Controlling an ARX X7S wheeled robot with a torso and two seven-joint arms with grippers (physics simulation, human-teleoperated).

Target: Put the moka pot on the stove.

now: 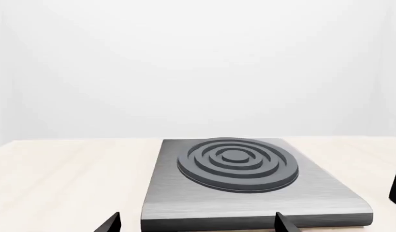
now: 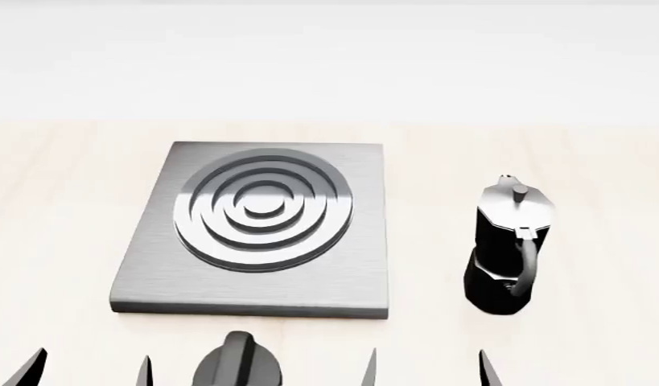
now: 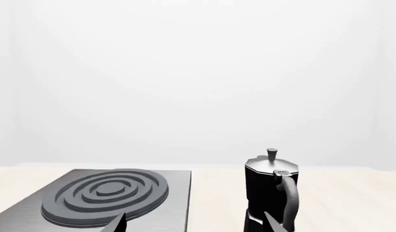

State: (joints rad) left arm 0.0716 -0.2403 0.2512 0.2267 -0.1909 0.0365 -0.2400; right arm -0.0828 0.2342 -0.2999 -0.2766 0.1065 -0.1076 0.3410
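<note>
The pot (image 2: 508, 244) is standing upright on the pale desk (image 2: 586, 161), just beside the stove's (image 2: 254, 277) right edge but not touching it, its curved handle turned toward the near edge of the desk and its silver lid shut. The stove is lying flat toward the left of the desk with its ring burner (image 2: 262, 211) bare, and a short black knob (image 2: 238, 366) is sitting just in front of it at the near edge. Both grippers are hanging low over the near edge, the left gripper (image 2: 91, 371) before the stove and the right gripper (image 2: 426, 371) near the pot, each with its jaws spread wide and holding nothing.
</note>
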